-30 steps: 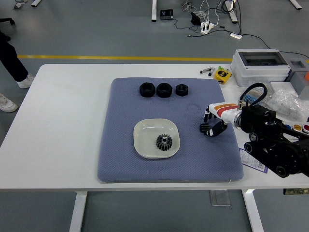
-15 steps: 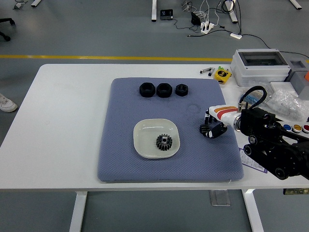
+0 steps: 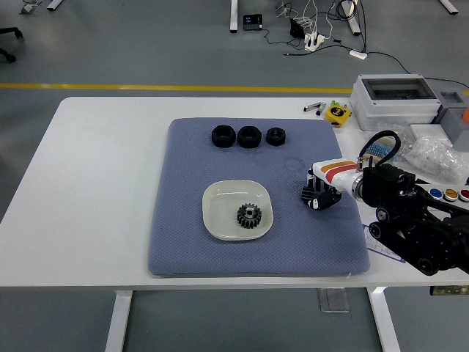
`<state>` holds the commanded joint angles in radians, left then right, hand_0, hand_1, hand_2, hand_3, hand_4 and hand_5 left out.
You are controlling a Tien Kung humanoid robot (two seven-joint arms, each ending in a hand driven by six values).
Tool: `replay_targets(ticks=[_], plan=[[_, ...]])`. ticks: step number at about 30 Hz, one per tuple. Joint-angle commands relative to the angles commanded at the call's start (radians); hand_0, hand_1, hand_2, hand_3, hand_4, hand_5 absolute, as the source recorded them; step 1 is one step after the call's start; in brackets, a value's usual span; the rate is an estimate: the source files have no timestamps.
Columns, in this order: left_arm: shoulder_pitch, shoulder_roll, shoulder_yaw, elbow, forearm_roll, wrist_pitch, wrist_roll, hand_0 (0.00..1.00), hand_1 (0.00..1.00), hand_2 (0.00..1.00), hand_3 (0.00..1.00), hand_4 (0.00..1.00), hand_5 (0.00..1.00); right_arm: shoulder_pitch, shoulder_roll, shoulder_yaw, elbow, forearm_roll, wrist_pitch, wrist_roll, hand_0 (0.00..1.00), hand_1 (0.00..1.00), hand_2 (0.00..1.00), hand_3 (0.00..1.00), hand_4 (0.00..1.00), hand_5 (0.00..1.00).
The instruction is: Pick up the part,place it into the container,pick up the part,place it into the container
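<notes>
A cream square dish (image 3: 220, 213) sits on the blue-grey mat (image 3: 190, 242) and holds one black gear (image 3: 249, 215). Three black nut-like parts lie in a row at the mat's far side: left (image 3: 223, 136), middle (image 3: 249, 136), right (image 3: 275, 136). My right hand (image 3: 316, 195) hangs over the mat's right side, to the right of the dish, its black fingers curled downward. I see a black gear between its fingertips. The left arm is out of view.
A grey plastic box (image 3: 396, 99), a yellow tape measure (image 3: 338, 113), a clear bag (image 3: 440, 158) and small coloured pots (image 3: 451, 194) crowd the table's right side. A paper sheet (image 3: 381, 242) lies under my right arm.
My right hand has drifted slightly left and toward the far side over the mat, fingers staying curled. A person's leg at the far left has left the picture.
</notes>
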<state>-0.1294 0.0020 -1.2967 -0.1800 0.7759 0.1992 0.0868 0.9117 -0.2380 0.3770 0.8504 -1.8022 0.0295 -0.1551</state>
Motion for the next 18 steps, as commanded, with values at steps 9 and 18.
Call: replay_targets(ticks=[9,18], plan=[[0.000,-0.001,0.000,0.000,0.000,0.001,0.000,0.718,0.646,0.685,0.583,0.636,0.754,-0.001,-0.001,-0.007,-0.001,-0.013,-0.008,-0.001,0.360,0.412,0.445,0.434,0.465,0.330],[0.000,0.000,-0.001,0.000,0.001,-0.002,0.001,0.719,0.646,0.684,0.584,0.636,0.754,0.004,-0.018,0.019,0.073,-0.027,-0.015,-0.003,0.361,0.411,0.443,0.435,0.470,0.316]])
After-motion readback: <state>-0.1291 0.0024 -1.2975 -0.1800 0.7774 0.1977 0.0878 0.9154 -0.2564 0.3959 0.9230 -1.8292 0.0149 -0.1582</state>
